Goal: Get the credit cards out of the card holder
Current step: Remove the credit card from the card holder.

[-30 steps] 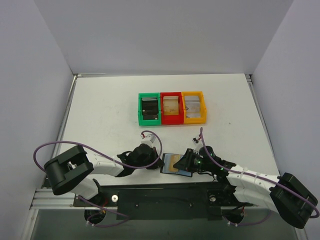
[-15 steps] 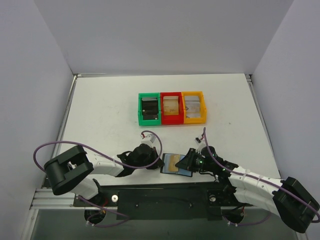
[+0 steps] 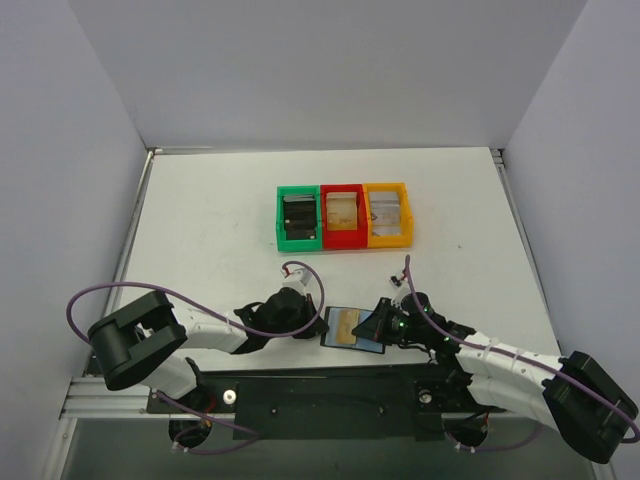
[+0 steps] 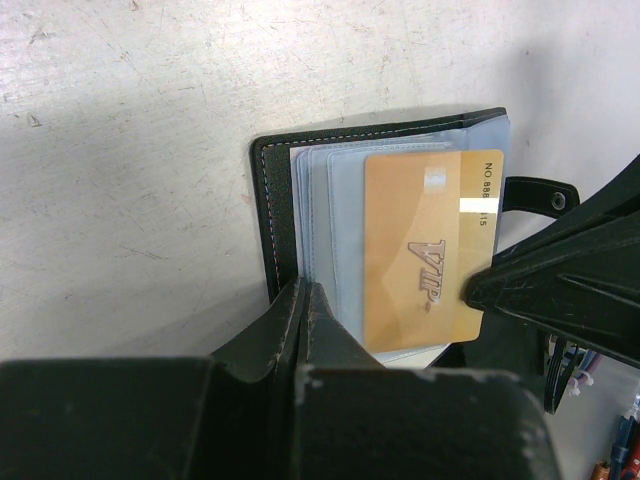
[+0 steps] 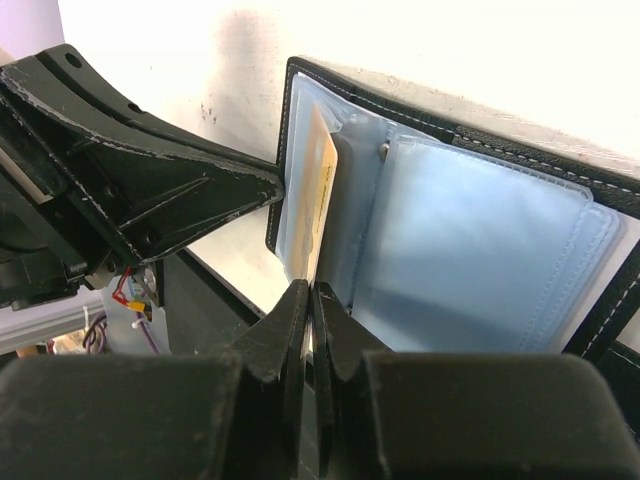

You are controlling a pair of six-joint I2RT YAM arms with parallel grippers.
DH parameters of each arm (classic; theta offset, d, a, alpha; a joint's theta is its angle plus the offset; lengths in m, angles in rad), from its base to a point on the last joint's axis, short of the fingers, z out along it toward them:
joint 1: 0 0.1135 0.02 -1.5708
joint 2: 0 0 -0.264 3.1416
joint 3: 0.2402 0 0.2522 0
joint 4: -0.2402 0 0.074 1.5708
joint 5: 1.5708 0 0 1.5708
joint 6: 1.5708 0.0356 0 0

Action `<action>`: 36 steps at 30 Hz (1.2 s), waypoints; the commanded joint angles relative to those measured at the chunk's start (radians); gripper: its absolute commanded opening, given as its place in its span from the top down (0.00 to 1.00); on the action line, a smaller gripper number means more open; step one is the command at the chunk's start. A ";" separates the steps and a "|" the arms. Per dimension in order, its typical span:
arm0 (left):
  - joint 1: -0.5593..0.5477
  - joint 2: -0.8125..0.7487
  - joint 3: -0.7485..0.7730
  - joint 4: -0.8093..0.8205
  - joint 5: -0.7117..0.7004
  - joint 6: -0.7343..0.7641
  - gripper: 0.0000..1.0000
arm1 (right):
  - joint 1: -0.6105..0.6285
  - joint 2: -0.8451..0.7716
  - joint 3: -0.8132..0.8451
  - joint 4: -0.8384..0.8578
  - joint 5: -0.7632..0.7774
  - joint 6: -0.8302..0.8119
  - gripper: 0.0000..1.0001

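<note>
One card holder (image 4: 268, 200) lies open at the desk's (image 3: 220, 250) near edge. One gold VIP card (image 4: 425, 250) shows, long axis along the holder's fold. Right hand (image 5: 312, 290) pinches the card; left hand (image 4: 305, 295) clamps the holder's edge.

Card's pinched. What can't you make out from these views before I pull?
- Other cards in the wallet: left wrist, the gold card and cloudy sleeves cover the pockets.
- Gold card's face: right wrist, seen edge-on above the right gripper.
- Wallet's near edge: left wrist, the left gripper covers it.
- Contents of the bins: top view, too small.
</note>
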 commanded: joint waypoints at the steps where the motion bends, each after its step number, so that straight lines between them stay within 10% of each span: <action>1: 0.008 0.013 -0.027 -0.123 -0.059 0.017 1.00 | -0.007 -0.012 0.005 0.003 0.007 -0.003 1.00; 30: 0.023 -0.068 -0.024 -0.158 -0.068 0.034 0.99 | -0.029 -0.307 0.095 -0.406 0.054 -0.136 1.00; 36: 0.023 -0.134 0.005 -0.173 -0.046 0.042 0.67 | -0.029 -0.338 0.155 -0.484 0.068 -0.182 1.00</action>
